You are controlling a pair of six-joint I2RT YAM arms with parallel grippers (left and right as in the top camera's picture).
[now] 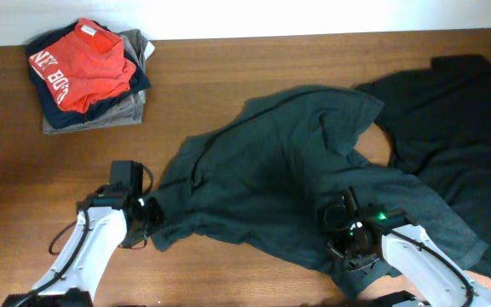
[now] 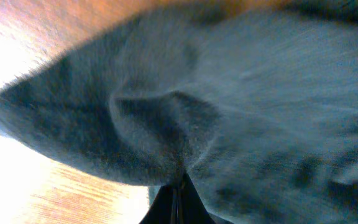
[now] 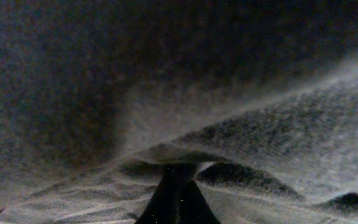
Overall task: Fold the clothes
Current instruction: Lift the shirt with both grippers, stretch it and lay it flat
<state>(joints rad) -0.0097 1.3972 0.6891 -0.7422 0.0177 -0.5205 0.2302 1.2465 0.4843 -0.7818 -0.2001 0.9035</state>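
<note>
The left arm reaches in from the near left edge of the table [image 1: 228, 68], its forearm slanting up and inward, the wrist bent so the left end effector [image 1: 150, 213] points at the lower-left hem of the charcoal T-shirt [image 1: 288, 162]. In the left wrist view its fingers [image 2: 169, 208] are pressed together, pinching a puckered fold of the grey cloth that bulges just ahead of the tips, with bare wood showing to the left of that fold. The right arm comes in from the near right corner, its forearm angled up and toward the centre, and the right end effector [image 1: 348, 232] sits low on the shirt's lower-right part, cloth lying all around it. In its own view the fingers [image 3: 178, 193] are closed to a narrow wedge, nipping a ridge of the fabric that rises directly in front of them. The shirt lies crumpled and spread between the two end effectors and beyond them. A black garment [image 1: 459, 111] lies flat beyond and to the right of the right end effector, overlapped by the shirt. A folded stack [image 1: 88, 77], red on top, sits well beyond the left end effector.
</note>
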